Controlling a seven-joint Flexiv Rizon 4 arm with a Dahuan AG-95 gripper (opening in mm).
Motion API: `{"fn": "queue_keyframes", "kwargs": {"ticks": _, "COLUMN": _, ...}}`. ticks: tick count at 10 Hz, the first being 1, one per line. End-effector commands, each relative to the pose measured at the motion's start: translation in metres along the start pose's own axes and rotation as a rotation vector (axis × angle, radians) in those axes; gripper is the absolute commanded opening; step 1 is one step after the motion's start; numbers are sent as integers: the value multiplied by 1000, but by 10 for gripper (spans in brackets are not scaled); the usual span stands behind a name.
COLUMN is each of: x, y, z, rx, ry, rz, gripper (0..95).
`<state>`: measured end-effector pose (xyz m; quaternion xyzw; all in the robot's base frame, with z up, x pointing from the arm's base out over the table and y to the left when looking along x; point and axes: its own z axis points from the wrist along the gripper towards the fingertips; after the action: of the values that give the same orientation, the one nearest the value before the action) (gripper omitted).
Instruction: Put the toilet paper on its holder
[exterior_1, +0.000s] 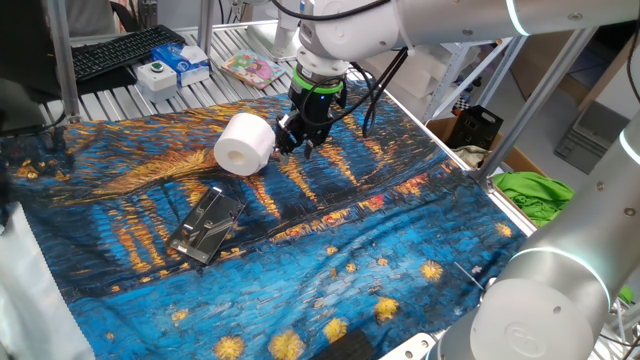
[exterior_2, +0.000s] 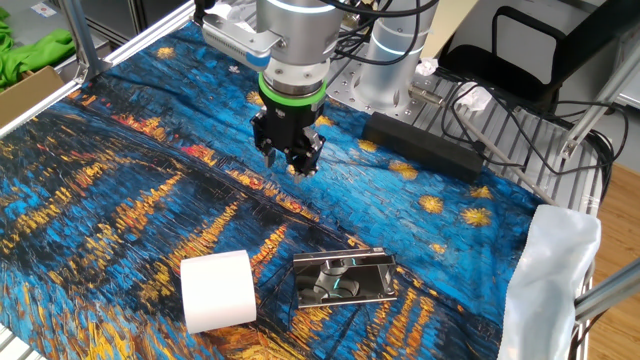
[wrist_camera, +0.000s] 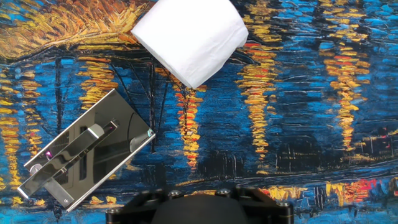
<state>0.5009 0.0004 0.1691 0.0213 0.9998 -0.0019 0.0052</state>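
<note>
A: Blue and gold painted cloth (exterior_1: 330, 240) covers most of the table, with a keyboard (exterior_1: 120, 50) and a white-and-blue box (exterior_1: 185, 62) on the slatted shelf behind it.

B: Where is the roll?

A: Lying on its side on the cloth. That roll (exterior_1: 245, 143) is bare of any grip, its hollow core facing one fixed camera. In the other fixed view the roll (exterior_2: 218, 290) sits just beside the holder (exterior_2: 343, 278), apart from it.

B: And the holder itself?

A: Flat on the cloth, shiny grey metal with a bar along its middle. From the hand view the holder (wrist_camera: 87, 149) lies at lower left and the roll (wrist_camera: 189, 37) at the top, a strip of cloth between them.

B: What about the gripper?

A: It points down above the cloth, near the roll but not touching it. The gripper (exterior_2: 290, 160) hangs clear of both things and carries nothing. Its fingers stand apart, though just how far I cannot tell.
</note>
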Motion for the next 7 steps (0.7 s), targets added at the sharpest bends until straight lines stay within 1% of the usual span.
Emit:
{"fn": "queue_keyframes", "kwargs": {"ticks": 1, "x": 1, "y": 0, "z": 0, "rx": 0, "ry": -1, "rz": 2, "gripper": 0}}
{"fn": "queue_keyframes", "kwargs": {"ticks": 4, "x": 1, "y": 0, "z": 0, "rx": -3, "ry": -1, "rz": 21, "gripper": 0}}
{"fn": "queue_keyframes", "kwargs": {"ticks": 7, "x": 0, "y": 1, "z": 2, "rx": -9, "ry": -2, "rz": 127, "gripper": 0}}
